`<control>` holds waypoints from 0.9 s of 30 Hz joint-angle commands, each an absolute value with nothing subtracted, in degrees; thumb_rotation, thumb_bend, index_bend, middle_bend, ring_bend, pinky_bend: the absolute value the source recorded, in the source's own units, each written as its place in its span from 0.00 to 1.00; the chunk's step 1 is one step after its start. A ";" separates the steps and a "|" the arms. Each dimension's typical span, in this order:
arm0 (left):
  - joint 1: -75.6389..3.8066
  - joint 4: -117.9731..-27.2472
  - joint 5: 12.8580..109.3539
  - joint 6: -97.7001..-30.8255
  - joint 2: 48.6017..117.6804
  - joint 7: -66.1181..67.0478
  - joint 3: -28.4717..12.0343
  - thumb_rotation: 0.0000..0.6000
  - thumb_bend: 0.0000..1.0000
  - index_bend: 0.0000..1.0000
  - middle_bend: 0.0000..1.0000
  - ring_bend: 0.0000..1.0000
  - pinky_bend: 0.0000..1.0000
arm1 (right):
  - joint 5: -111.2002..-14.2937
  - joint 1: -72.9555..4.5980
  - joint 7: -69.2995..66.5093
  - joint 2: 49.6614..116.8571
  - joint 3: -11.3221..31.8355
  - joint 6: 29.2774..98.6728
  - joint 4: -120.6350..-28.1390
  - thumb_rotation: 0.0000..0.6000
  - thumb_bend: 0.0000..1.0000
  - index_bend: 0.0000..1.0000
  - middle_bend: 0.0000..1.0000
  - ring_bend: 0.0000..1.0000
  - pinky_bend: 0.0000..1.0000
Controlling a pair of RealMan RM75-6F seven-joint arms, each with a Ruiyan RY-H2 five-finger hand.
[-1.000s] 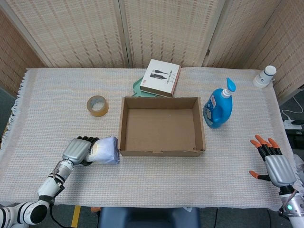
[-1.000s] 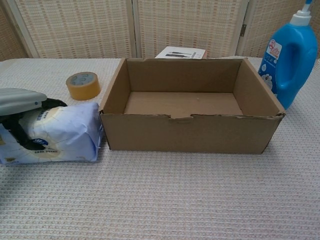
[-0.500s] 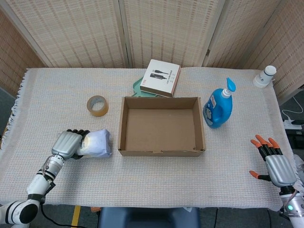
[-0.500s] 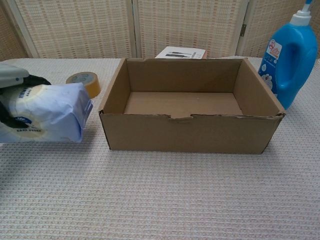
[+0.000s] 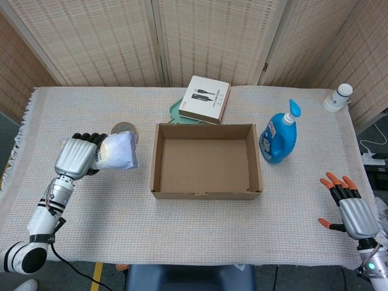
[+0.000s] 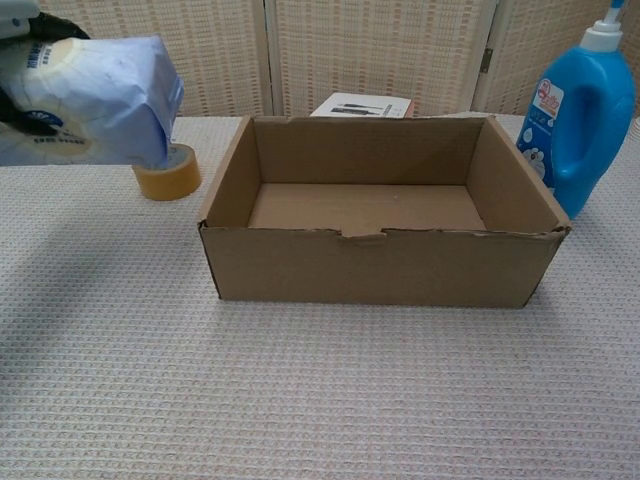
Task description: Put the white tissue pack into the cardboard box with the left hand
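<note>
White tissue pack (image 5: 117, 151) gripped in left robot hand (image 5: 76, 156), held above counter (image 5: 182, 224), left of cardboard box (image 5: 206, 195). Right robot hand (image 5: 351, 212) empty, fingers spread.

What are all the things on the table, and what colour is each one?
tissue pack: one, white, held up left of the box
cardboard box: one, brown, mid-table, open
tape roll: one, tan, partly hidden behind the pack
detergent bottle: one, blue, right of the box
flat carton: one, white, behind the box
small bottle: one, white, far right corner
left hand: grips the pack
right hand: orange-tipped, holds nothing
</note>
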State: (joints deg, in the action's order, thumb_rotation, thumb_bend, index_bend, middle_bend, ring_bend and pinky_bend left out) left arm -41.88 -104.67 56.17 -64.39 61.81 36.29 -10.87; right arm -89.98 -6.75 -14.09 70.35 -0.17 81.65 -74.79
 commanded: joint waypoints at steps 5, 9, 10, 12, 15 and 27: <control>-46.46 -105.58 54.20 -67.19 66.11 41.49 -15.01 1.00 0.31 0.50 0.57 0.46 0.55 | -90.08 -6.72 -14.41 70.18 -0.22 81.71 -74.86 1.00 0.00 0.13 0.00 0.00 0.00; -49.46 -106.71 51.41 -67.35 68.48 43.90 -17.15 1.00 0.31 0.50 0.57 0.47 0.56 | -90.08 -6.67 -14.72 70.03 -0.14 81.91 -74.90 1.00 0.00 0.13 0.00 0.00 0.00; -50.45 -106.84 50.33 -67.33 69.31 44.71 -17.68 1.00 0.31 0.50 0.58 0.47 0.56 | -90.09 -6.65 -14.84 69.96 -0.13 81.97 -74.93 1.00 0.00 0.13 0.00 0.00 0.00; -51.98 -106.88 48.41 -67.08 70.61 46.07 -18.26 1.00 0.31 0.51 0.58 0.48 0.56 | -90.13 -6.62 -15.01 69.87 -0.14 82.04 -74.99 1.00 0.00 0.13 0.00 0.00 0.00; -54.80 -106.72 45.74 -66.96 72.80 48.74 -19.09 1.00 0.31 0.51 0.58 0.47 0.56 | -90.23 -6.61 -15.28 69.75 -0.18 82.09 -75.05 1.00 0.00 0.13 0.00 0.00 0.00; -65.92 -103.17 39.60 -66.51 82.00 55.32 -22.02 1.00 0.31 0.52 0.59 0.48 0.57 | -89.92 -6.64 -16.44 69.18 -0.04 81.86 -75.18 1.00 0.00 0.13 0.00 0.00 0.00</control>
State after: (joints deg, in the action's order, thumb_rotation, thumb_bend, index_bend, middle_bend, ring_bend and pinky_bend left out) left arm -64.52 -103.87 40.86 -66.78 80.59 54.57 -21.58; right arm -89.95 -6.66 -16.40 69.22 -0.05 81.85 -75.16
